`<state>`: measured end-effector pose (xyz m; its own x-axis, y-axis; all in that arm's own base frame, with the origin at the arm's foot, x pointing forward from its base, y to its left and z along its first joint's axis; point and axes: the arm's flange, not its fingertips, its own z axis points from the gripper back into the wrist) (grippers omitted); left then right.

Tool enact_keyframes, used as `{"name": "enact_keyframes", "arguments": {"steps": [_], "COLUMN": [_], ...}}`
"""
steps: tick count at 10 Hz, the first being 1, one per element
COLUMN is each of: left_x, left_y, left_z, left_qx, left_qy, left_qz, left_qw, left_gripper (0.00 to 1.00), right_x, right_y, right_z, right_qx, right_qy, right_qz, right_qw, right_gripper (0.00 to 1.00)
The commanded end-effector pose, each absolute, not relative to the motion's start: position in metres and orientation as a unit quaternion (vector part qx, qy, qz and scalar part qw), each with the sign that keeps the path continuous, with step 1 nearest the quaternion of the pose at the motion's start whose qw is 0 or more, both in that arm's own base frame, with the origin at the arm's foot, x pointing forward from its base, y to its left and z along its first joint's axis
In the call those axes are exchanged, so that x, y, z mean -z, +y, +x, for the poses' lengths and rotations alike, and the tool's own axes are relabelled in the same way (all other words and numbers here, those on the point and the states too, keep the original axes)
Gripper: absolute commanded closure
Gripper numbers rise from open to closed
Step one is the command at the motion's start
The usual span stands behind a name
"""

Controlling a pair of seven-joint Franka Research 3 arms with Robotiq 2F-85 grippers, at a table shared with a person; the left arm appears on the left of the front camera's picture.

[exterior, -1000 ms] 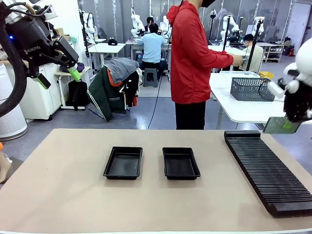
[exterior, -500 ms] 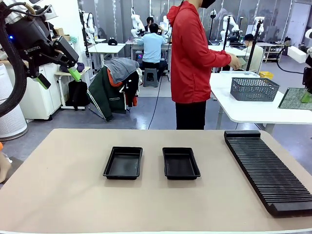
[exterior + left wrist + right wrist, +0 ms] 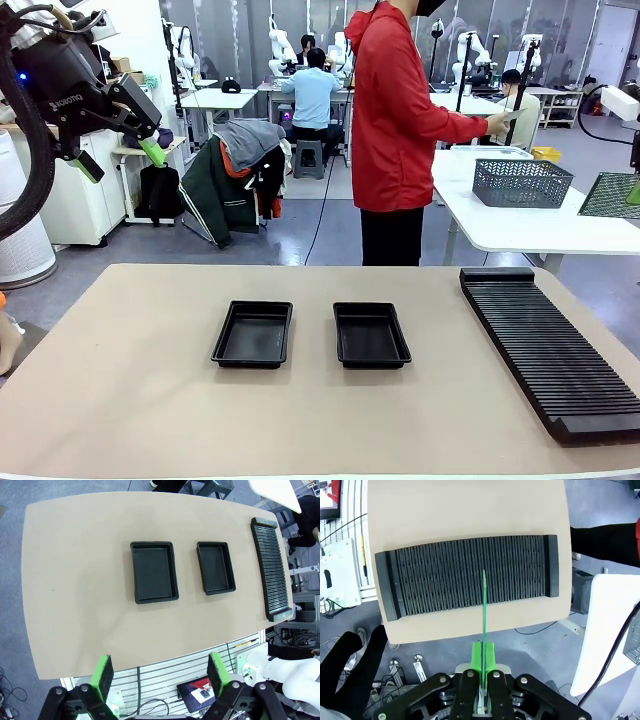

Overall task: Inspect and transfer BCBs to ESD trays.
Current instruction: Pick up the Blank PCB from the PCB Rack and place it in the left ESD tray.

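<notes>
Right gripper (image 3: 483,656) was closed tight on lower edge of BCB (image 3: 483,605). Board was seen edge-on, high above slotted rack (image 3: 470,575). Left gripper (image 3: 161,672) was wide open, nothing in it, high over table. ESD trays (image 3: 153,571) were bare. Board looked thin, light, stiff, probably fragile. Better to hold by edges, gentle squeeze.

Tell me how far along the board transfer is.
Done: nothing delivered; the left tray and right tray are both empty. In hand: the right gripper is shut on one board, raised and pointing down at the rack. The left gripper hangs open and empty, high over the table. Left: setting that board in a tray; the rack's slots look empty, so I can't tell whether more boards follow.
</notes>
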<state>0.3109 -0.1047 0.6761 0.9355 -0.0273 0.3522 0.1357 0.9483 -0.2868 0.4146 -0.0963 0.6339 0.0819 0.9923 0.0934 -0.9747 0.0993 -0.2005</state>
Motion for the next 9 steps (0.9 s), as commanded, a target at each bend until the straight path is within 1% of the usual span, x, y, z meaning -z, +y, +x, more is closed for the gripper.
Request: {"name": "enact_keyframes", "arguments": {"steps": [1, 9], "left_x": [-0.6757, -0.6757], "left_y": [-0.1046, -0.1046], "left_z": [0.3111, 0.3111], "left_qx": [0.041, 0.041], "left_qy": [-0.174, -0.174], "left_qz": [-0.157, -0.157], "left_qw": [0.971, 0.971], "left_gripper": [0.0, 0.0], "right_x": [-0.6334, -0.6334], "right_y": [-0.0937, -0.0937], "right_z": [0.4153, 0.4153], "right_qx": [-0.671, -0.671], "right_qy": [-0.101, -0.101], "right_qz": [-0.043, -0.043], "right_qw": [0.733, 0.733], "right_gripper": [0.99, 0.99]}}
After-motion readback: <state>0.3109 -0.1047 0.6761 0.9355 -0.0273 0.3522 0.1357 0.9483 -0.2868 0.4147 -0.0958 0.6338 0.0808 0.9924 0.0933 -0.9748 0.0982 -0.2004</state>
